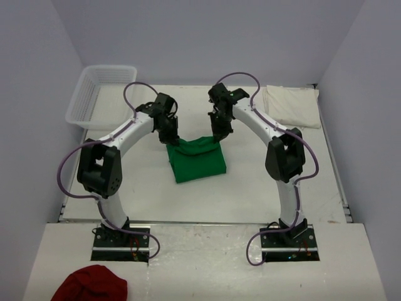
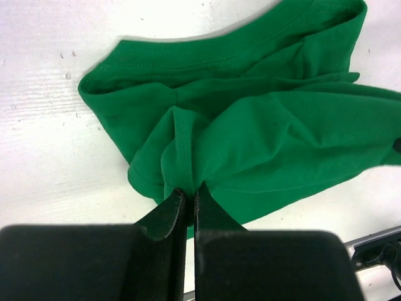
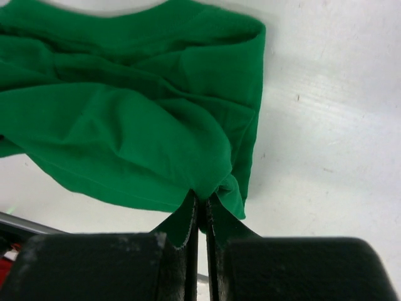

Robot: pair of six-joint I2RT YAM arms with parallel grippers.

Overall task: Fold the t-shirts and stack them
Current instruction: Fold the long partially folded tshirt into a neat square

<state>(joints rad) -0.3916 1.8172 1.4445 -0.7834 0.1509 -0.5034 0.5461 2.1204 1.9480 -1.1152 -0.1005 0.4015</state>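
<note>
Top external: the white bench carries a clear plastic basket at 10 o'clock and the green t-shirt at centre, rumpled and partly folded. A dark red cloth sits at 7 o'clock by the near edge, and the cream-white t-shirt lies folded at 2 o'clock, well apart from the green one. Left claw clenched on the green shirt's 11 o'clock corner; right claw clenched on its 1 o'clock corner, fabric bunched at each pinch.

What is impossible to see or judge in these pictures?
Top view: green t-shirt, far edge hidden under left fingers and right fingers.
Wrist views: pinched fabric layers, hidden between fingers.
Top view: dark red cloth, cut by bottom edge.
Top view: cream-white t-shirt, folds too small.
</note>
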